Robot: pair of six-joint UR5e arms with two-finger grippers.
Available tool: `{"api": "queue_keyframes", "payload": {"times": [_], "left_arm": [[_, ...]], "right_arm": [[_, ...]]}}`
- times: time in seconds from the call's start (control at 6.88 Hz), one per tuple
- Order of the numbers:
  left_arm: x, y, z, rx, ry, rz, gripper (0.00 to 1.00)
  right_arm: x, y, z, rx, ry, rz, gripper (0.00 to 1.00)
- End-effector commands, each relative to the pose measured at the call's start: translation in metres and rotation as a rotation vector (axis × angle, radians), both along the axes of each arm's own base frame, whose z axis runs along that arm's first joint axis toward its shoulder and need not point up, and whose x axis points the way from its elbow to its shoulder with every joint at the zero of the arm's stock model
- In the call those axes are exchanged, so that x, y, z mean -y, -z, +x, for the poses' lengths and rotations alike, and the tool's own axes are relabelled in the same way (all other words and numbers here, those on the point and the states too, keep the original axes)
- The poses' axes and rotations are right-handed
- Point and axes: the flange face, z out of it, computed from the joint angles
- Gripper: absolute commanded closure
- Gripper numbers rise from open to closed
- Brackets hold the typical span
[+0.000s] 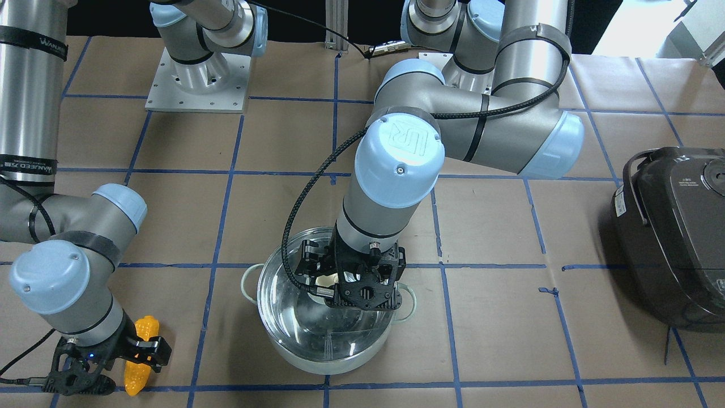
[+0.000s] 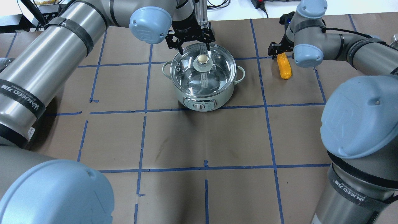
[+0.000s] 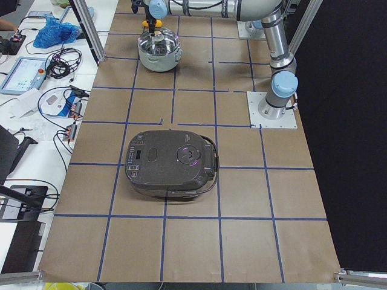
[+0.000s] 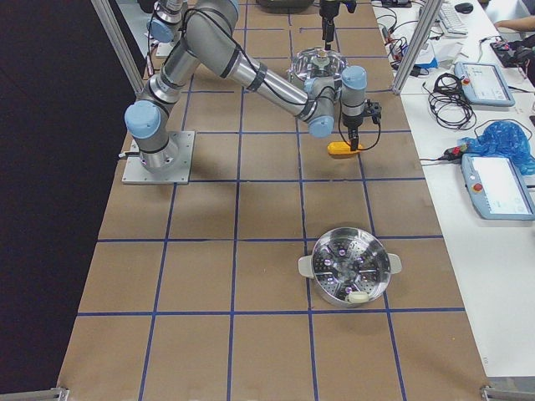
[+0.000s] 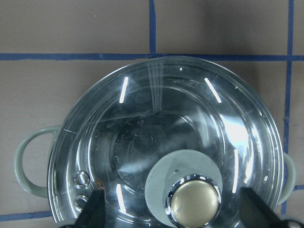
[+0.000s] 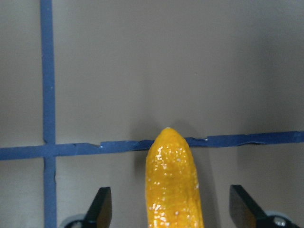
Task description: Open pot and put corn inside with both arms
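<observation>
The steel pot (image 2: pixel 202 93) with pale green handles stands at the table's far middle, and its glass lid (image 5: pixel 161 137) is on. My left gripper (image 2: pixel 193 49) hangs open just above the lid, a finger (image 5: pixel 95 211) on each side of the pale knob (image 5: pixel 194 202), not touching it. The yellow-orange corn (image 2: pixel 284 67) lies on the table to the right of the pot. My right gripper (image 2: pixel 281 49) is open over the corn's far end, with its fingers (image 6: pixel 102 206) on both sides of the corn (image 6: pixel 173 190), not closed on it.
A dark grey rice cooker (image 3: pixel 169 163) sits towards the table's left end. A steel steamer insert (image 4: pixel 349 276) stands towards the right end. Blue tape lines grid the brown table (image 2: pixel 202 140).
</observation>
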Motion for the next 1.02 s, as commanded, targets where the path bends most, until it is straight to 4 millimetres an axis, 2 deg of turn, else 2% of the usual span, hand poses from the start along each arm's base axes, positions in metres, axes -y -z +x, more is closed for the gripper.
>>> {"api": "queue_keyframes", "payload": {"times": [0.0,0.29,0.44,0.58,0.73,0.87], "left_arm": [[-0.002,0.014,-0.012,0.002,-0.01,0.02,0.0],[-0.008,0.016,-0.023,0.002,-0.017,0.026,0.0],[-0.01,0.021,-0.024,0.005,-0.016,0.033,0.0],[-0.012,0.028,-0.023,0.007,-0.01,0.037,0.13],[-0.012,0.03,-0.023,0.007,-0.008,0.035,0.51],[-0.012,0.028,-0.023,0.006,-0.014,0.033,0.79]], "right_arm": [[-0.005,0.011,-0.015,0.0,0.002,0.026,0.61],[-0.005,0.014,-0.008,0.071,-0.008,0.022,0.87],[-0.002,-0.007,-0.007,0.068,-0.009,0.007,0.92],[-0.01,-0.064,-0.004,0.066,-0.013,0.005,0.92],[-0.026,-0.106,0.0,0.069,-0.013,0.043,0.92],[-0.047,-0.149,0.007,0.069,-0.009,0.051,0.92]]}}
